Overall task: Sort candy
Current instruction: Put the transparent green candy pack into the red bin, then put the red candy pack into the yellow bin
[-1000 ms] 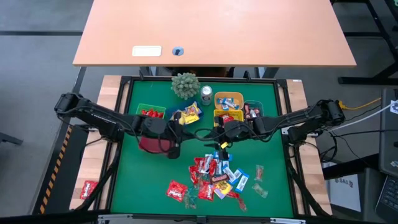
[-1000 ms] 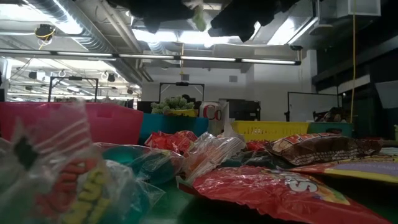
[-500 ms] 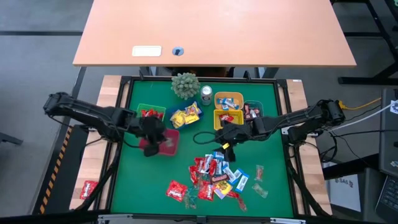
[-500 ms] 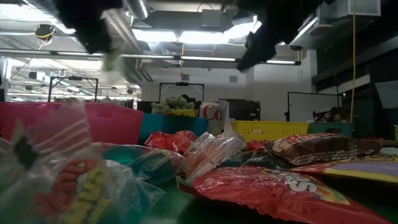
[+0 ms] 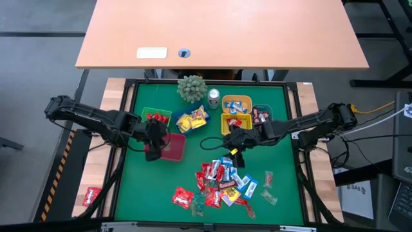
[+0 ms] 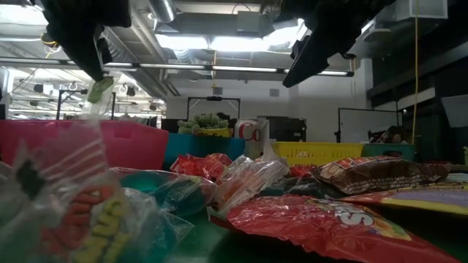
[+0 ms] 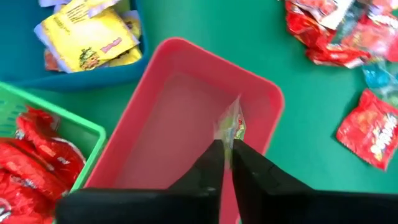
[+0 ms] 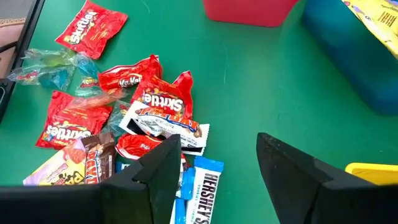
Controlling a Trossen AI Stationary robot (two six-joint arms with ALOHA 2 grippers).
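Candy (image 7: 231, 127) pinched by left gripper (image 7: 226, 146) over pink bin (image 7: 174, 124); right gripper (image 8: 217, 152) open.

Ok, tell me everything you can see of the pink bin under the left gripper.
The pink bin is a small rectangular plastic tub with rounded corners, a raised rim and smooth walls. It stands upright on the green mat, beside the green bin of red candy and the blue bin of yellow candy. Its floor looks bare. The left gripper hangs over it, pinching a clear-wrapped candy above the inside; nothing else touches it.
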